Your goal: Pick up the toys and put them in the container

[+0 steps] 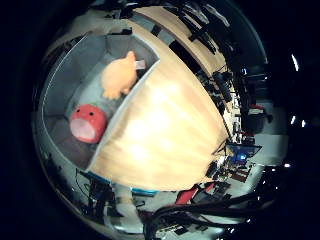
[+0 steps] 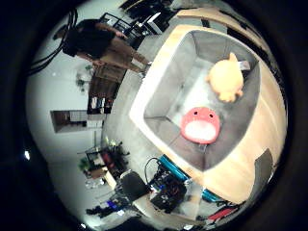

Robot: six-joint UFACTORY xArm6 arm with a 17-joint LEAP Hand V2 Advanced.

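A grey fabric container stands on a light wooden table. Two soft toys lie inside it: an orange-yellow plush towards one end and a round red-pink plush with a face beside it. The little finger side palm view shows the same container at the table's edge, with the orange plush and the red plush in it. My hand is above the table and looks down on the container from some height.
The bare wooden tabletop stretches away from the container. Desks, chairs and equipment stand around the table. Shelves and clutter stand on the floor beyond the table's edge.
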